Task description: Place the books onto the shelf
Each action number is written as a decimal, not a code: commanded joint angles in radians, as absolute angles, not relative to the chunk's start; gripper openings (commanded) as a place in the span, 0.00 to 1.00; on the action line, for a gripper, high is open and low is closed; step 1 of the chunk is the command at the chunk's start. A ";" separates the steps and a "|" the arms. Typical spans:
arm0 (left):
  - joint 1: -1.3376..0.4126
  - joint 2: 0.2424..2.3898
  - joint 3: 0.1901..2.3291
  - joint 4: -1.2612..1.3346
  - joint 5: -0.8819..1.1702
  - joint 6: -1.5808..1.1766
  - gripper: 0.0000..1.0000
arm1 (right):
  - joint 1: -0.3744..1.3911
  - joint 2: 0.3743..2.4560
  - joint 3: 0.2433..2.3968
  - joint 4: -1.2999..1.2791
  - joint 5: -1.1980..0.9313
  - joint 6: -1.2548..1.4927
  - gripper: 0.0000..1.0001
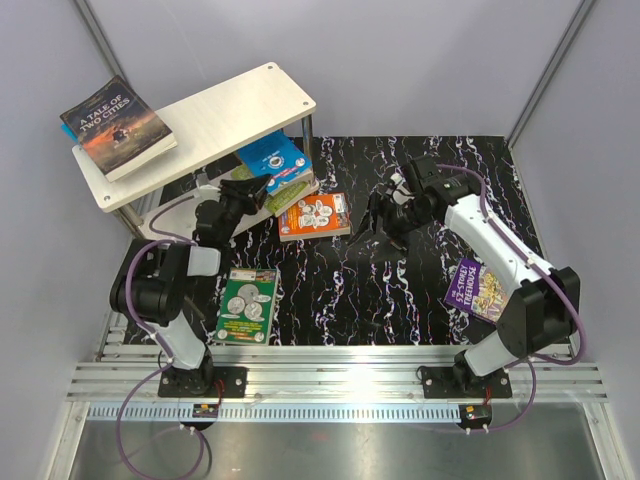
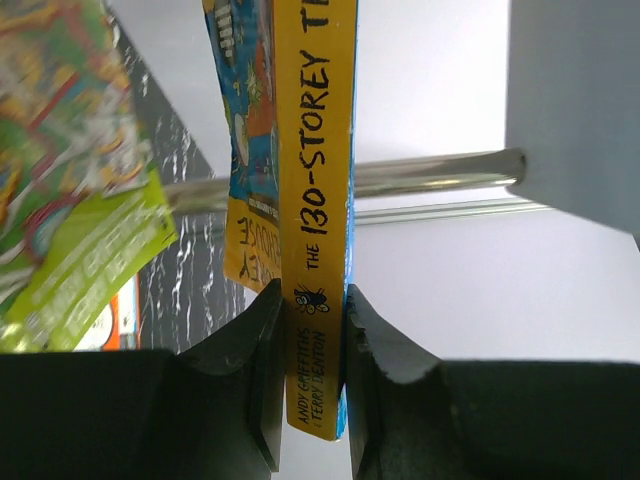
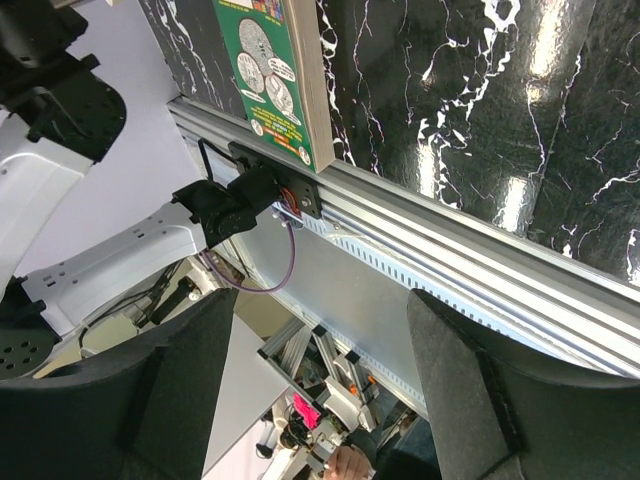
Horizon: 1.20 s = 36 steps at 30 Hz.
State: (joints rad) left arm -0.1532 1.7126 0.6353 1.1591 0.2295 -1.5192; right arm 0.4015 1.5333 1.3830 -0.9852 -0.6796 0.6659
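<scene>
The shelf (image 1: pixel 225 115) stands at the far left, with the dark "A Tale of Two Cities" book (image 1: pixel 118 127) on its top board. At the lower tier, my left gripper (image 1: pixel 243 192) is shut on the yellow spine of a blue "130-Storey Treehouse" book (image 2: pixel 315 200), which rests over a green-edged book (image 1: pixel 297 186). The left gripper (image 2: pixel 313 400) has both jaws pressed against that spine. An orange book (image 1: pixel 315 217), a green book (image 1: pixel 247 305) and a purple book (image 1: pixel 477 288) lie flat on the table. My right gripper (image 1: pixel 378 222) hovers open and empty over the table's middle.
The black marbled mat (image 1: pixel 400 300) covers the table. A steel shelf post (image 2: pixel 430 172) crosses behind the held book. In the right wrist view the right gripper (image 3: pixel 320 400) faces the aluminium rail (image 3: pixel 450 260) at the near edge, with the green book (image 3: pixel 270 70) above it.
</scene>
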 commanded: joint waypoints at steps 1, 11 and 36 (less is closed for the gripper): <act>-0.143 1.706 0.730 1.208 0.252 -1.463 0.00 | 0.411 1.545 1.434 -0.968 -0.696 0.650 0.77; -0.143 1.655 0.762 0.888 0.204 -1.387 0.00 | 0.410 1.548 1.407 -0.937 -0.715 0.664 0.75; -0.138 1.516 1.043 -0.044 0.114 -1.169 0.71 | 0.410 1.494 1.368 -0.923 -0.730 0.676 0.74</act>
State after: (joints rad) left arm -0.1444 1.5929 0.9775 0.0658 0.1486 -1.2270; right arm 0.4015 1.5372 1.3762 -0.9550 -0.7013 0.6704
